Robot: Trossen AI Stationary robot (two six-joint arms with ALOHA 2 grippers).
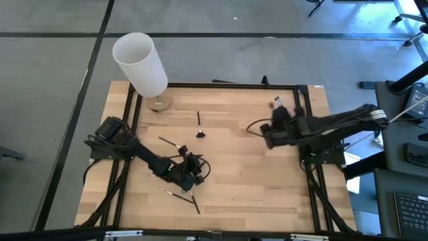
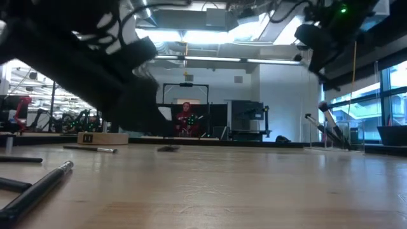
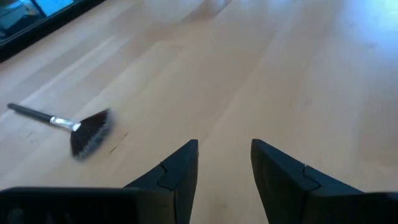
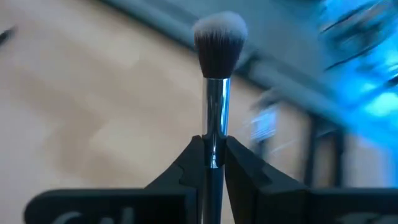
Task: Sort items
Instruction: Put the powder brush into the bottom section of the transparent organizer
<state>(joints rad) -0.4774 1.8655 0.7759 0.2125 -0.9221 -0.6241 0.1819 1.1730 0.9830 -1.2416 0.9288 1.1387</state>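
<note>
My right gripper (image 4: pixel 214 146) is up over the table's right part (image 1: pixel 275 119), shut on a makeup brush (image 4: pixel 217 74) with a round pale-tipped tuft. My left gripper (image 3: pixel 224 155) is low over the near left part of the table (image 1: pixel 190 169), open, with only bare wood between its fingers. A fan brush (image 3: pixel 84 130) lies flat on the wood beyond it (image 1: pixel 199 127). More slim dark brushes lie flat on the table (image 1: pixel 170 143), (image 1: pixel 179 194), (image 1: pixel 194 202); two of them show close by in the low view (image 2: pixel 38 184), (image 2: pixel 95 149). My right gripper pinches the brush by its shiny metal shaft (image 4: pixel 216 121), just below the tuft, between its two fingers. The brush runs along the fingers, its tuft (image 4: pixel 219 43) sticking out past the fingertips. It is lifted clear of the table, its tuft toward the far edge (image 1: pixel 276 103).
A tall white cylinder (image 1: pixel 140 63) stands at the table's far left corner, beside a small round wooden base (image 1: pixel 159 104). A black frame (image 1: pixel 221 85) rims the table. Bare wood (image 1: pixel 247 174) lies between the two arms.
</note>
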